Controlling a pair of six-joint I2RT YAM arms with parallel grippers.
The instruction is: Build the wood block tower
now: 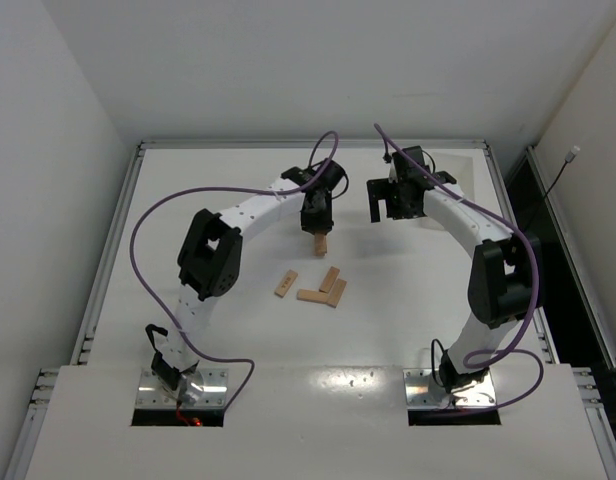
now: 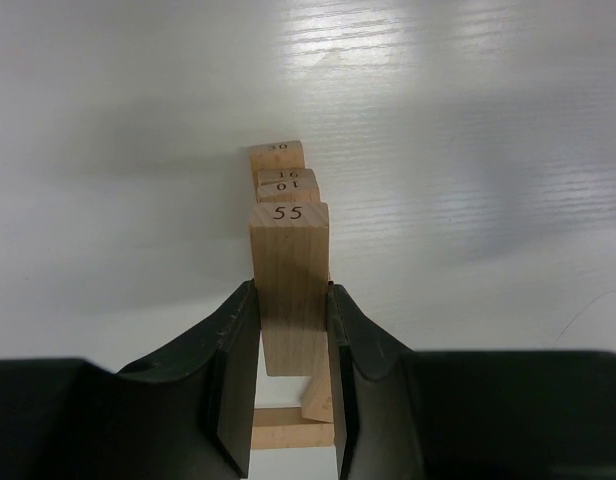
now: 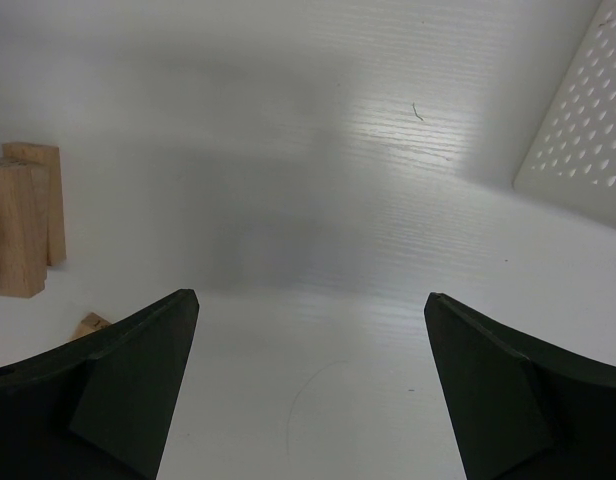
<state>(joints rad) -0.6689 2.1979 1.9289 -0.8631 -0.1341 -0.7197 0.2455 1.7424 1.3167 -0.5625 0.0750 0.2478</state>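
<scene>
My left gripper [image 1: 317, 222] is shut on a tan wood block [image 2: 288, 250] marked 55, pinched by its long sides between the black jaws [image 2: 291, 290]. Right beneath it stands the tower [image 2: 284, 178], a short stack of like blocks [image 1: 320, 246]; whether the held block touches it I cannot tell. Several loose wood blocks [image 1: 310, 296] lie flat just nearer the bases, two of them showing under the left jaws [image 2: 286, 427]. My right gripper [image 1: 396, 203] hangs open [image 3: 310, 297] to the right of the tower [image 3: 23, 225], over bare table with nothing between its fingers.
A white perforated tray [image 3: 586, 130] lies at the far right of the table, beyond the right gripper. One small block end [image 3: 89, 325] peeks out beside the right gripper's left finger. Purple cables arch above both arms.
</scene>
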